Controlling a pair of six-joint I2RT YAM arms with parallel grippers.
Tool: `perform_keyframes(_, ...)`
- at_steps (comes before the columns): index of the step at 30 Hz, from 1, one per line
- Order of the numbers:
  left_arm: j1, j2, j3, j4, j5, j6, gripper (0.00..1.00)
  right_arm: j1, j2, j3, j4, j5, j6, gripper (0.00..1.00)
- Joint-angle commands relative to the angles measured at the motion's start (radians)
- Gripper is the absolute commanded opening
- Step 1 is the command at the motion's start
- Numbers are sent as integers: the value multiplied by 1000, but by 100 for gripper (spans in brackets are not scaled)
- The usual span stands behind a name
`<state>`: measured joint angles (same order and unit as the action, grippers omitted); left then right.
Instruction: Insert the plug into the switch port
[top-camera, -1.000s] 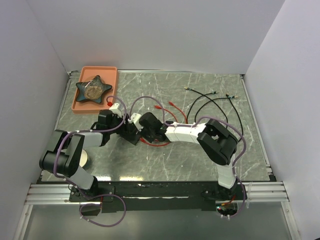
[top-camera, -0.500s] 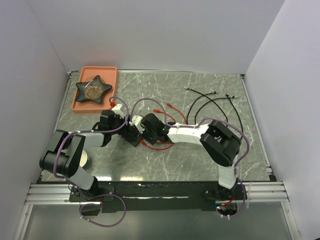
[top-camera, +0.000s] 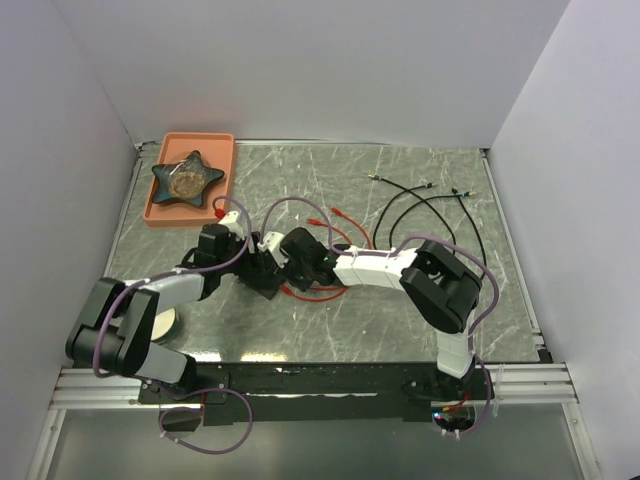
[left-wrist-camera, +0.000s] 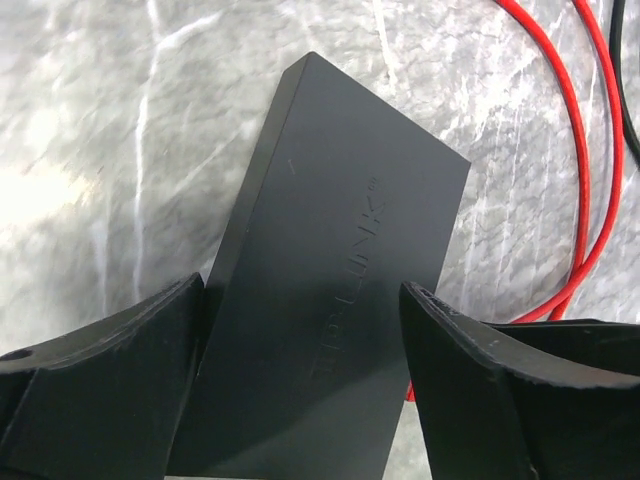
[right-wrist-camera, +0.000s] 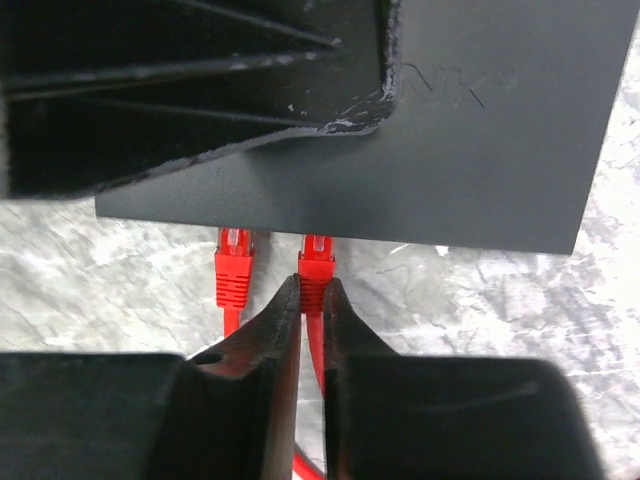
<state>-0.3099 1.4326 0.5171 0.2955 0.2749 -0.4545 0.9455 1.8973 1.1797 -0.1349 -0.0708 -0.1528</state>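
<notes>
The switch (left-wrist-camera: 330, 260) is a flat matte-black box lying on the marble table. My left gripper (left-wrist-camera: 305, 330) straddles its near end, with both fingers opened wide. In the right wrist view the switch (right-wrist-camera: 480, 150) fills the top. My right gripper (right-wrist-camera: 312, 295) is shut on a red plug (right-wrist-camera: 317, 262), whose tip meets the switch's socket edge. A second red plug (right-wrist-camera: 234, 272) sits at the same edge just to its left. In the top view both grippers meet over the switch (top-camera: 266, 277) at centre-left, and the sockets are hidden.
An orange tray (top-camera: 160, 213) with a dark star-shaped dish (top-camera: 186, 178) stands at the back left. Loose red cables (top-camera: 340, 215) and black cables (top-camera: 420, 205) lie behind and to the right of the arms. A red cable (left-wrist-camera: 590, 200) loops beside the switch. White walls enclose the table.
The left arm's shoulder and elbow have swung down and to the left. Both grippers stay together at the switch, shifted slightly.
</notes>
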Motion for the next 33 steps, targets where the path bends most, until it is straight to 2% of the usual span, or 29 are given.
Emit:
perform_keyframes(1,-9,-90,-31,-50,95,-145,83,27,-63,55,247,8,59,25)
perform_keyframes(4,28,-149,-57,-70,47,-179,85,29,-84,35,213,57,79,39)
perform_keyframes(5,35,-179,-61,-88,29,-200,86,27,-89,31,205,69,84,47)
perform_keyframes(10,55,-279,-55,-225,-98,-225,87,29,-156,-15,176,158,113,66)
perform_keyframes(11,55,-322,-57,-232,-105,-228,88,27,-168,-20,172,164,116,73)
perform_keyframes(17,55,-542,-77,-292,-123,-234,90,27,-323,-78,141,212,150,98)
perform_keyframes(21,55,-702,-83,-352,-138,-246,93,29,-461,-117,87,261,199,99)
perform_keyframes(26,55,-866,-75,-383,-158,-294,99,10,-558,-134,-5,386,266,99)
perform_keyframes(29,55,-897,-60,-407,-158,-300,99,-37,-602,-140,-68,404,318,99)
perform_keyframes(33,55,-897,-42,-435,-164,-289,100,-148,-652,-179,-85,343,375,99)
